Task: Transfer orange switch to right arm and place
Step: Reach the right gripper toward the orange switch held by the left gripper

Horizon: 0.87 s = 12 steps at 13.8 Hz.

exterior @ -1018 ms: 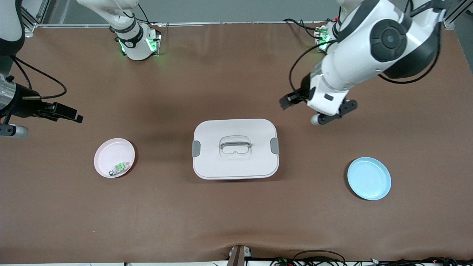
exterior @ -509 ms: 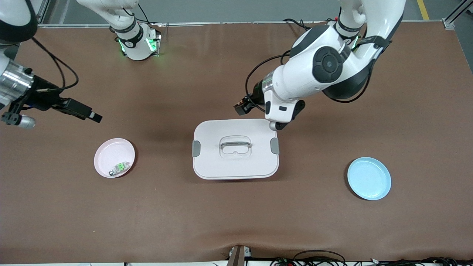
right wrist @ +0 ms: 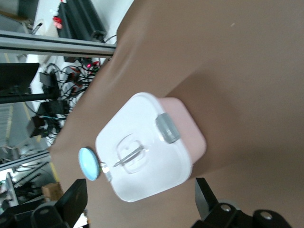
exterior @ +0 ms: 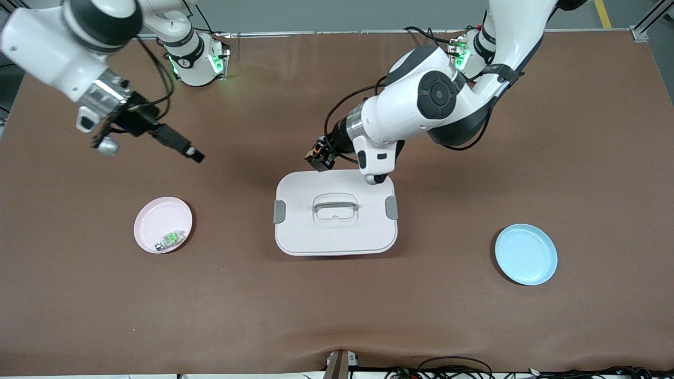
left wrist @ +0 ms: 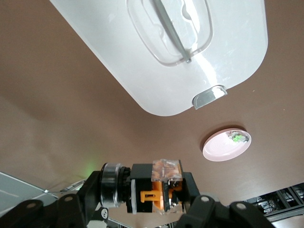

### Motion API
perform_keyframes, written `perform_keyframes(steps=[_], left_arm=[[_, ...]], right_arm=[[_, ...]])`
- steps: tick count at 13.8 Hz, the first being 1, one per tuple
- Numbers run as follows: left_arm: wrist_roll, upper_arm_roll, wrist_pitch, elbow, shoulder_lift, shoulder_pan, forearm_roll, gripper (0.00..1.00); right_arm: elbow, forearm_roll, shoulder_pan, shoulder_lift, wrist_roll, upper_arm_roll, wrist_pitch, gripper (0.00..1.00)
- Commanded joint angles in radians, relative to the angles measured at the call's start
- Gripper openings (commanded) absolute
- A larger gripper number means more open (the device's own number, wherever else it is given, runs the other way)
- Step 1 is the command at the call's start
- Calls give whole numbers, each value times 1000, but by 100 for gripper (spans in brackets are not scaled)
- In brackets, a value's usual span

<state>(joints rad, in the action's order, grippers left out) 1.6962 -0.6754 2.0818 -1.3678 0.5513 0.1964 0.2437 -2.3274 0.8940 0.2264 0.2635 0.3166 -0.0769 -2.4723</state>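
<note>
Front view: left gripper [exterior: 319, 158] hangs over the table [exterior: 337, 316] just at the lidded box's [exterior: 335, 211] edge that faces the arm bases, clamped on the orange switch [exterior: 317, 156]. Right gripper [exterior: 190, 153] is up over bare table between the right arm's base and the pink plate [exterior: 162, 231], tilted toward the middle. Its fingers look drawn in here, though this view doesn't settle it. Pink plate holds a silver-and-green switch [exterior: 169, 240]. Blue plate [exterior: 526, 254] sits toward the left arm's end, nothing in it.

Left wrist view: orange switch [left wrist: 159, 186] sits between the two fingers [left wrist: 197, 192], orange face showing, gripped at the sides. Box lid [left wrist: 166, 50] with its clear handle and the pink plate [left wrist: 226, 145] lie below.

Right wrist view: right gripper's fingers [right wrist: 71, 202] stand wide apart, nothing between them. Box [right wrist: 152, 147] and blue plate [right wrist: 89, 164] in view.

Step judged: handover approach, switch not yet passed. Next move likely needs the two grippers brought together in the air, right fingers closing on a free side of the switch before the left lets go. The switch is small, so there is little spare surface to grab. Placing comes after.
</note>
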Motion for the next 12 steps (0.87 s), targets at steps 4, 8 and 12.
perform_keyframes(steps=[4,8,12], left_arm=[[46,5,20,41,27,35,14,0],[49,5,29,41,29,34,14,0],[48,7,29,42,27,32,14,0]], right_arm=[[-63,71,214,11,30,8,-198,100],[-56,71,313,-39,139,8,-336,100],[-8,74,392,-131,215,8,-438,100]])
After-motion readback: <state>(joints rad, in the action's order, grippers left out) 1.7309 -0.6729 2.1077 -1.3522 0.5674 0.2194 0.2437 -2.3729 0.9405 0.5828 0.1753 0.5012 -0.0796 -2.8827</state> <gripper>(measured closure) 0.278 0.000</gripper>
